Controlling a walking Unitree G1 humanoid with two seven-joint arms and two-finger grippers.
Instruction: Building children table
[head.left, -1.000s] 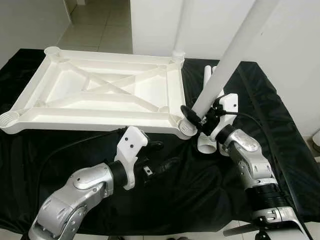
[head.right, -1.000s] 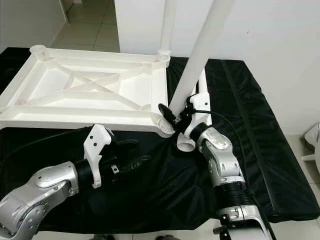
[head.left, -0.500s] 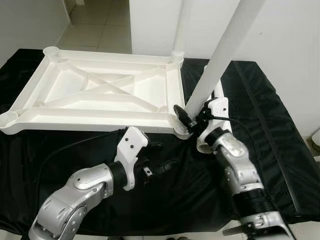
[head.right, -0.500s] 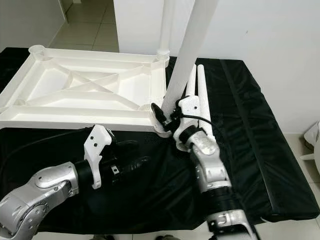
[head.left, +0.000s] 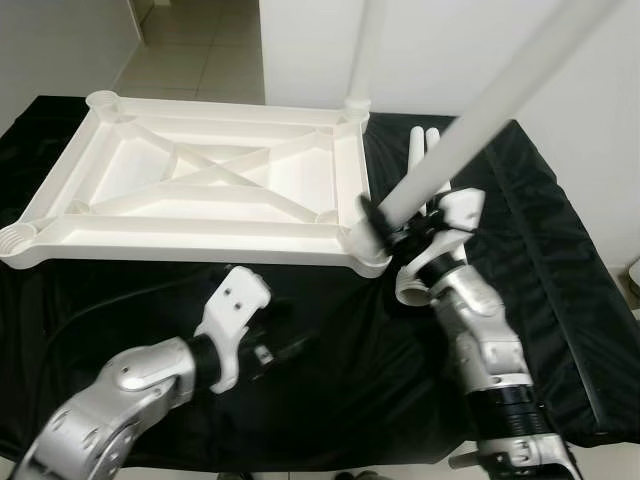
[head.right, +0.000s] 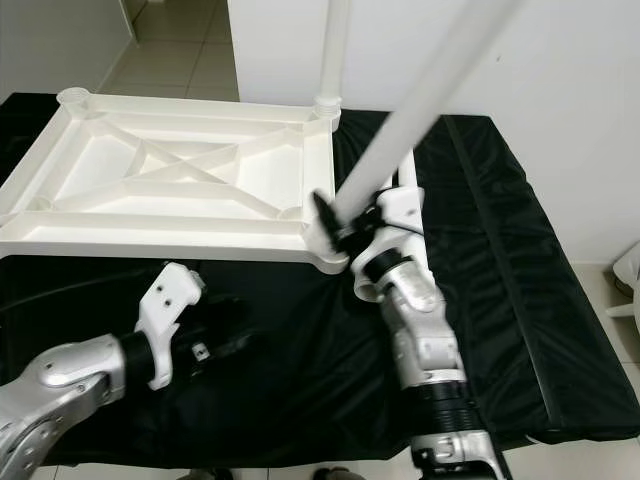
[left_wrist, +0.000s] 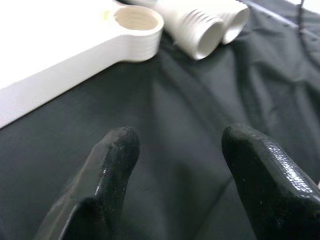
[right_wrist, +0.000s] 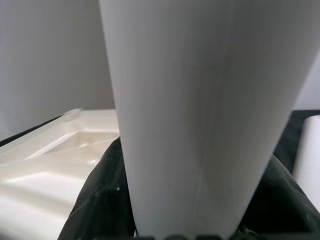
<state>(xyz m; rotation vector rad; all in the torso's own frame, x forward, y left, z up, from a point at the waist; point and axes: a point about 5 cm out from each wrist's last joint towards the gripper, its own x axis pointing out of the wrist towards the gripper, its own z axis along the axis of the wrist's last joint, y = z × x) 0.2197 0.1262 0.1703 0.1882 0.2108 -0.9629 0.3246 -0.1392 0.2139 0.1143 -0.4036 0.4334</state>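
Observation:
The white tabletop lies upside down on the black cloth, with one leg standing upright in its far right corner. My right gripper is shut on a second white leg, which leans to the right, motion-blurred, its lower end at the near right corner socket. In the right wrist view the leg sits between the black fingers. My left gripper is open over the cloth in front of the tabletop, holding nothing.
Two more legs lie side by side on the cloth right of the tabletop, threaded ends toward me. The black-draped table ends close on the right. White wall behind, tiled floor at the far left.
The held leg has tipped over to the right, its base staying by the near right corner. My left arm has drawn back toward me and lower.

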